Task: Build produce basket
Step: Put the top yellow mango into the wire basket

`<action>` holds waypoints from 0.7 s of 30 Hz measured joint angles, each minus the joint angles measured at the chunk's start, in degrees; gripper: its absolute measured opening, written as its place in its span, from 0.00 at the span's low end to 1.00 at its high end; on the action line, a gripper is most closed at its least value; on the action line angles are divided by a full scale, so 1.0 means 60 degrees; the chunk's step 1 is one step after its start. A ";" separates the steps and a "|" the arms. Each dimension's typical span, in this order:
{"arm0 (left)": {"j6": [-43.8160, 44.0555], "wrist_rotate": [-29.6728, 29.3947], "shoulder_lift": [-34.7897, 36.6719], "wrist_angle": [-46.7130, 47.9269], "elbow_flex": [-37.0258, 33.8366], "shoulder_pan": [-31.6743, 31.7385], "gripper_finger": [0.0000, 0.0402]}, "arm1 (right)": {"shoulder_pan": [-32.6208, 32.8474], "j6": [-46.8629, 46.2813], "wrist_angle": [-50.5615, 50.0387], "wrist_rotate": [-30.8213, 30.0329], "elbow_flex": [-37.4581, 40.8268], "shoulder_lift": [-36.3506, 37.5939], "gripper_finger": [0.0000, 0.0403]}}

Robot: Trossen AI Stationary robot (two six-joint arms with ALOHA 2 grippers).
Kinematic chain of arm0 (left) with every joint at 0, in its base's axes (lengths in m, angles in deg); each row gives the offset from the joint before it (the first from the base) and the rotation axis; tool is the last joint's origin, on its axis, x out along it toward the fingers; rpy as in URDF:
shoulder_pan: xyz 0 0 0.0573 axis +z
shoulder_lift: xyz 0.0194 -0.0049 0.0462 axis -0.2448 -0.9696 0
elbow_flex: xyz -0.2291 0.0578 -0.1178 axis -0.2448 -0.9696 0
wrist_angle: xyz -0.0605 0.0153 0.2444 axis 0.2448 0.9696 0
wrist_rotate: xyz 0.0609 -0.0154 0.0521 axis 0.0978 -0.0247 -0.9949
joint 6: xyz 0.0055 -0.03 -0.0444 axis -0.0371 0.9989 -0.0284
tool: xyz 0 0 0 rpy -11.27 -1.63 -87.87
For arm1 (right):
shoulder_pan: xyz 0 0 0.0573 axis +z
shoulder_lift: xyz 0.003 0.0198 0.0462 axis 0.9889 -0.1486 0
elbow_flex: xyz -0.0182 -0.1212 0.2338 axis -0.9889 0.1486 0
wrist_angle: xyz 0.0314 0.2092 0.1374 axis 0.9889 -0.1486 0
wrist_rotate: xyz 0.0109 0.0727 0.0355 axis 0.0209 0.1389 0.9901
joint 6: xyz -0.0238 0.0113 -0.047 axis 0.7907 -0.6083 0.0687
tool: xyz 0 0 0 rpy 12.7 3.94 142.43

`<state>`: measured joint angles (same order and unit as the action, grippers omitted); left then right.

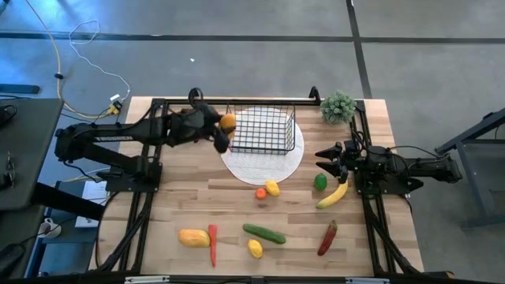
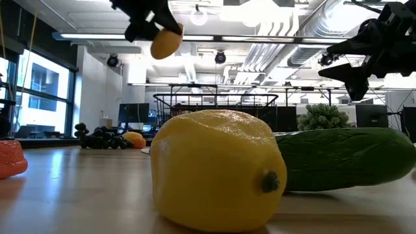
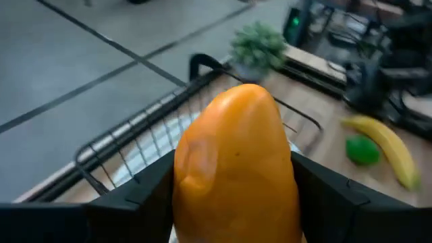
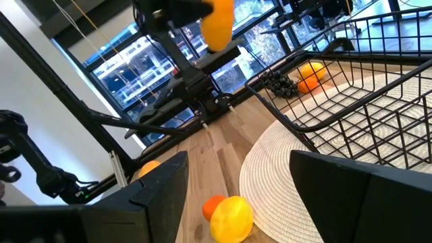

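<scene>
Basket (image 1: 263,130) on mat (image 1: 260,166), plant (image 1: 338,106) to its right.

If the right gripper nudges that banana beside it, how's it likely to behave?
The banana is curved and lies flat on the table, so it would probably pivot or slide, not roll. Its glossy moulded look suggests a stiff, light, slightly slippery toy. The right gripper hangs open nearby.

From above we count two yellow toy lemons (image 1: 272,188) (image 1: 255,248), two red toy chillies (image 1: 212,244) (image 1: 327,238), two orange-yellow toy mangoes (image 1: 227,121) (image 1: 193,237), one green toy cucumber (image 1: 264,233), one yellow toy banana (image 1: 333,195), one green toy pepper (image 1: 319,181), one small round orange toy fruit (image 1: 260,193), one black wire-mesh basket (image 1: 263,131).
</scene>
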<state>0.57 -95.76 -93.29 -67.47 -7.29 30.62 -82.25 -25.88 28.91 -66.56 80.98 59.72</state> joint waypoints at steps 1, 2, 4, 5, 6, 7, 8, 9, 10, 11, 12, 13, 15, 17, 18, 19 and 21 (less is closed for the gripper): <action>0.0038 0.0001 -0.0054 -0.0189 -0.0004 0.0194 0.57 | -0.0004 -0.0001 0.0003 -0.0003 0.0004 -0.0001 0.60; 0.0119 0.0000 -0.0123 -0.0424 -0.0004 0.0353 0.57 | 0.0000 0.0003 0.0004 0.0001 0.0000 -0.0001 0.60; 0.0274 -0.0002 -0.0354 -0.0874 0.0000 0.0634 0.57 | -0.0001 -0.0001 0.0001 -0.0003 0.0001 -0.0001 0.60; 0.0332 -0.0002 -0.0500 -0.1035 -0.0002 0.0763 0.57 | -0.0004 -0.0001 0.0001 -0.0003 0.0004 -0.0001 0.60; 0.0399 -0.0001 -0.0648 -0.1245 -0.0004 0.0867 0.57 | -0.0002 -0.0001 0.0003 -0.0003 0.0003 0.0000 0.60; 0.0491 0.0005 -0.0810 -0.1476 -0.0004 0.0941 0.57 | -0.0003 0.0000 0.0003 -0.0002 0.0004 0.0000 0.60; 0.0602 0.0014 -0.0981 -0.1700 -0.0004 0.1008 0.57 | -0.0001 0.0001 0.0003 -0.0002 0.0002 -0.0001 0.60; 0.0704 0.0054 -0.1158 -0.1883 -0.0004 0.1077 0.57 | -0.0001 0.0003 0.0002 -0.0002 0.0004 -0.0001 0.60; 0.0783 0.0052 -0.1347 -0.1988 -0.0004 0.1142 0.57 | -0.0004 0.0003 0.0001 -0.0002 0.0004 -0.0001 0.60; 0.0830 0.0048 -0.1544 -0.2086 -0.0004 0.1189 0.57 | -0.0003 0.0000 0.0004 -0.0003 0.0004 -0.0001 0.60; 0.0911 0.0049 -0.1738 -0.2186 -0.0004 0.1237 0.57 | -0.0004 -0.0001 0.0004 0.0001 0.0004 0.0003 0.60; 0.1053 0.0045 -0.1931 -0.2241 -0.0004 0.1294 0.57 | 0.0000 0.0003 0.0004 0.0001 0.0000 -0.0001 0.60; 0.1384 0.0045 -0.2301 -0.2299 -0.0004 0.1385 0.57 | -0.0001 0.0003 0.0002 -0.0003 0.0000 -0.0001 0.60; 0.1595 0.0020 -0.2678 -0.2305 -0.0004 0.1448 0.57 | 0.0000 -0.0001 0.0005 -0.0042 0.0002 0.0001 0.60; 0.1659 -0.0061 -0.2866 -0.2352 -0.0004 0.1464 0.57 | -0.0001 -0.0001 0.0016 -0.0105 0.0003 -0.0001 0.60; 0.1720 -0.0133 -0.3067 -0.2381 -0.0004 0.1466 0.57 | -0.0003 0.0000 0.0025 -0.0155 0.0003 0.0002 0.60; 0.1917 -0.0173 -0.3424 -0.2351 -0.0004 0.1518 0.57 | -0.0001 -0.0001 0.0025 -0.0178 0.0000 -0.0001 0.60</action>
<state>12.07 -96.80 -113.84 -81.58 -7.31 39.73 -82.26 -25.88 29.06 -67.63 80.98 59.72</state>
